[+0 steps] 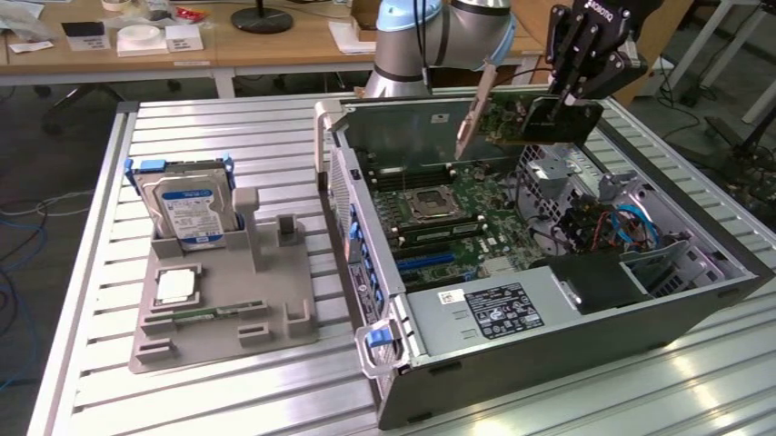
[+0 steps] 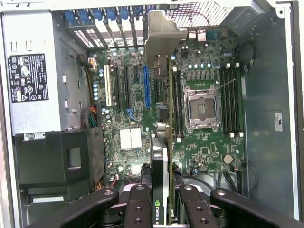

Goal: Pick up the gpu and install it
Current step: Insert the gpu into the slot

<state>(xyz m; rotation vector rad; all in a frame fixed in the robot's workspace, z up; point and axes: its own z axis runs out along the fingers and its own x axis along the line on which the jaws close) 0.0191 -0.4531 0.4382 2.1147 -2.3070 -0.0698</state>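
Wrist view: the gripper (image 2: 164, 203) is clamped on the gpu (image 2: 158, 175), seen edge-on, with an NVIDIA logo on its black cooler. The card hangs over the motherboard (image 2: 204, 142) in the open computer case (image 2: 266, 95). At the exterior view's left, a hard drive (image 1: 188, 213) with a blue-white label stands in a grey holder (image 1: 218, 309). The power supply (image 2: 31, 76) sticker's print is unreadable.

arm (image 1: 415, 44): raised overhead | tool (image 1: 568, 98): pointing downward | fingers (image 2: 138, 205): clamped in a grip
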